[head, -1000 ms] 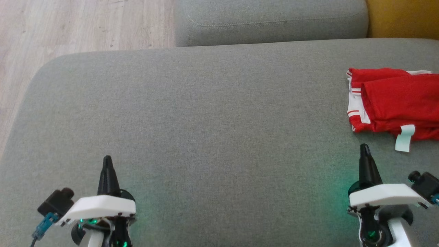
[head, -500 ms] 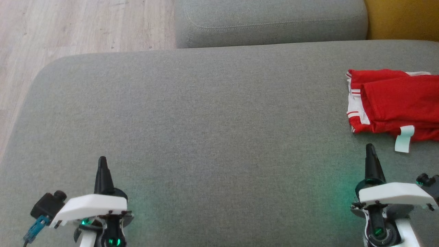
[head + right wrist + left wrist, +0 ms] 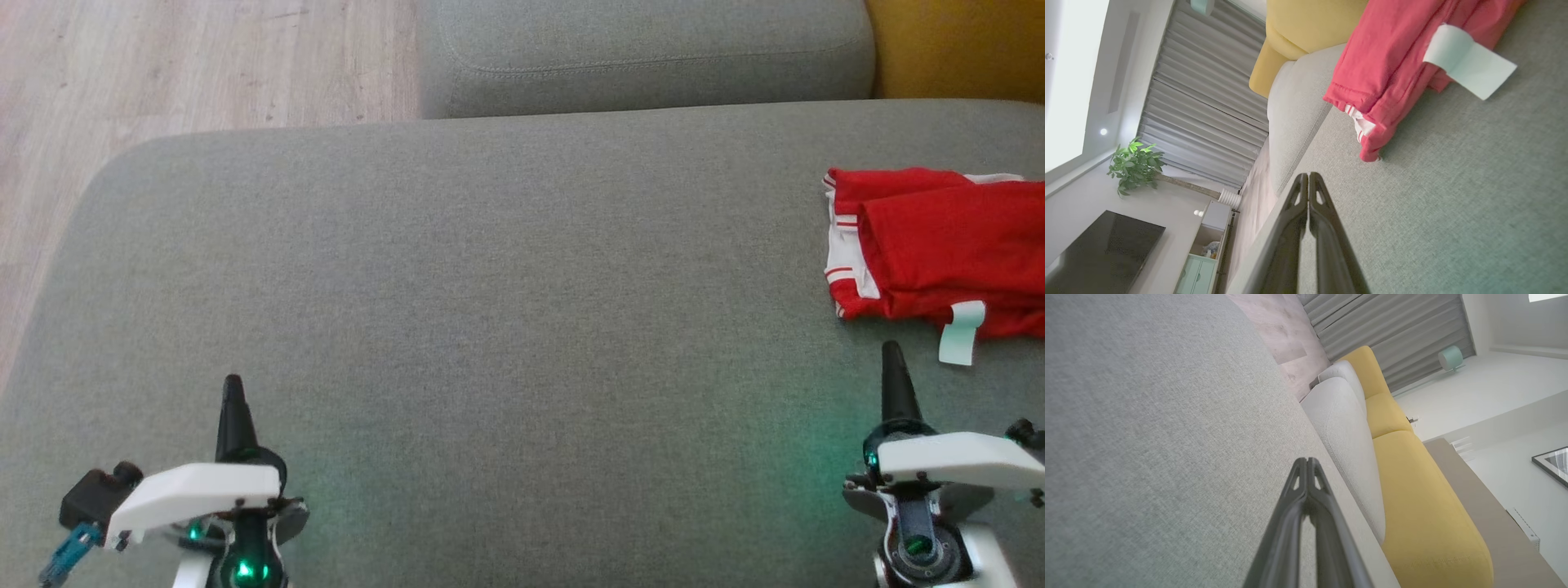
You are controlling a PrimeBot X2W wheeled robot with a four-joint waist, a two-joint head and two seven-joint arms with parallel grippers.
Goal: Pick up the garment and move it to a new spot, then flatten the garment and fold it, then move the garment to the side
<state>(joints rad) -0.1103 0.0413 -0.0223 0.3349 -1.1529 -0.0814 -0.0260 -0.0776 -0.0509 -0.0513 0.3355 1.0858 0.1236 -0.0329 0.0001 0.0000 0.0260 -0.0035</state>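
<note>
**Garment (image 3: 939, 245) folded at right of sofa seat (image 3: 490, 286); both tools closed, empty**

- Garment: red, white trim with thin red stripes along its left end. It lies folded in layers on the grey sofa seat, far right in the head view, its right part cut off by the picture's edge. A pale label (image 3: 959, 331) sticks out from the near edge onto the seat fabric.
- Right tool (image 3: 892, 353): fingers pressed together to a single point, nothing between them. The tip points toward the garment's near edge, just left of the label. The right wrist view shows a strip of bare grey fabric between tip and garment, so they're near but apart.
- Left tool (image 3: 233, 385): fingers likewise tight together, holding nothing. It's at the lower left over open seat fabric, well apart from the garment.
- Whether either tool's tip rests on the seat or hangs above it: cannot tell.
- A green glow falls on the fabric beside each tool's wrist.
- Surroundings: grey back cushion (image 3: 645, 49) along the far edge of the seat, yellow cushion (image 3: 955, 41) to its right, pale wood floor (image 3: 163, 65) at upper left. The right wrist view also takes in grey curtains (image 3: 1208, 94), a potted plant (image 3: 1135, 167) and a dark screen (image 3: 1098, 253).
</note>
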